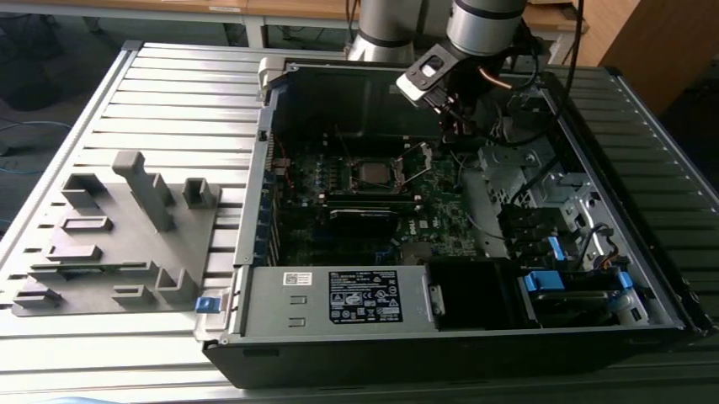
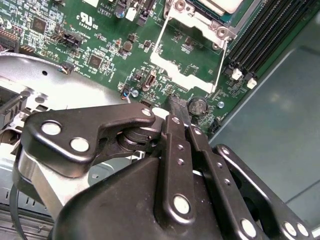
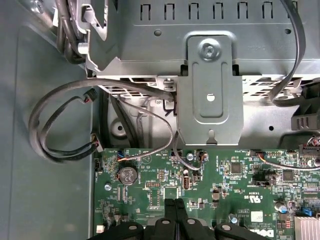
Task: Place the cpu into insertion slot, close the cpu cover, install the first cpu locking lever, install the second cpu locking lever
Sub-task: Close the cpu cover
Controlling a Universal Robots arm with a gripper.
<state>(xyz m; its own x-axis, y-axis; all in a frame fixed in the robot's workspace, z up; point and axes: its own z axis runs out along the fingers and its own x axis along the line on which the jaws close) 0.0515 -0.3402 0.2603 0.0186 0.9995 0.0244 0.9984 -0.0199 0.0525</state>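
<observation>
Claw [image 2: 176, 105] is clenched: fingers pressed together, nothing between them. Tips sit close over the green board [image 2: 100, 40], just beside the coin battery [image 2: 196, 105]. In the exterior view the claw is at 2 o'clock of the socket [image 1: 357, 165]. Chip [image 2: 222, 4] looks seated there. Cover [image 2: 185, 75] is open, tilted toward the claw. Risks: tips clip the battery or small parts, or snag a wire lever [image 2: 223, 60] and drop the cover askew onto the chip.

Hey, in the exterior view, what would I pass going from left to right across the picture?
Grey parts holder → processor socket → gripper → blue drive tab.
</observation>
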